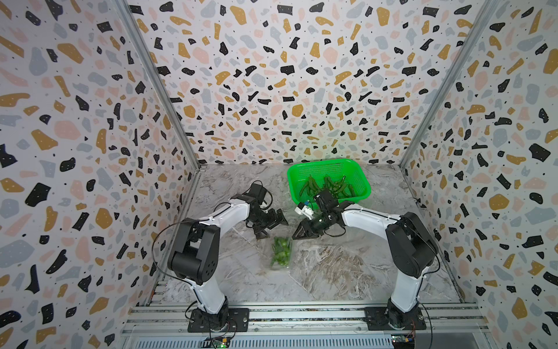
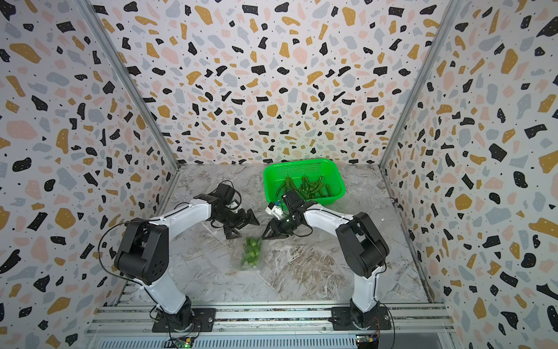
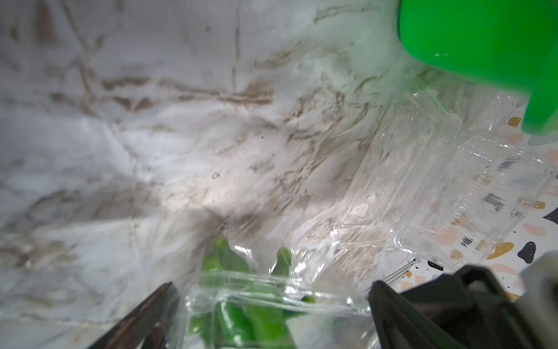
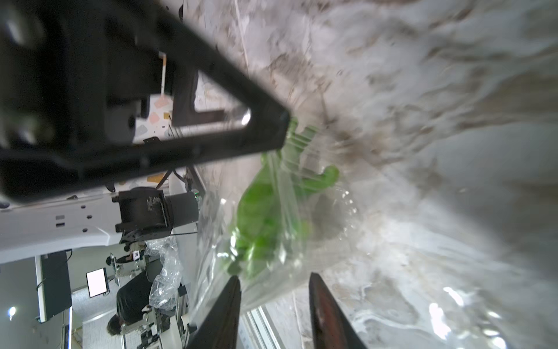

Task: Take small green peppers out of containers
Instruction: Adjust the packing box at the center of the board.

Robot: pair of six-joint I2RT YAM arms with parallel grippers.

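Remote operator's view of the bimanual cell. Centre: a clear clamshell container (image 1: pixel 281 253) packed with small green peppers (image 1: pixel 279 249) lies on the marble tabletop (image 1: pixel 347 266). It sits between my two arms and nearer to their bases than the green perforated basket (image 1: pixel 329 161). In both top views the box is smeared by blur, so I cannot make out its lid.

Left arm: the left gripper (image 1: pixel 273 230) hangs at the container's far end with its jaws spread wide, clamping nothing. In the left wrist view the container (image 3: pixel 271 302) lies between that gripper's two fingers (image 3: pixel 151 314), and I cannot tell whether either one touches the plastic.

Right arm: the right gripper (image 1: pixel 296 235) points at the same end of the box from the other side. In the right wrist view its fingers (image 4: pixel 329 314) stand partly apart with nothing pinched between them. The clear wall of the container (image 4: pixel 271 217) lies just past their tips. In that view one finger of the left gripper (image 4: pixel 268 127) reaches the box's opposite end, at the peppers (image 4: pixel 259 211) inside.

Back right: more peppers (image 1: pixel 329 184) lie loose in the basket, which stands against the rear wall.

Left wrist view only: a second clamshell (image 3: pixel 453 193), clear and holding no peppers, lies just beside the basket (image 3: pixel 468 39), near the patterned wall
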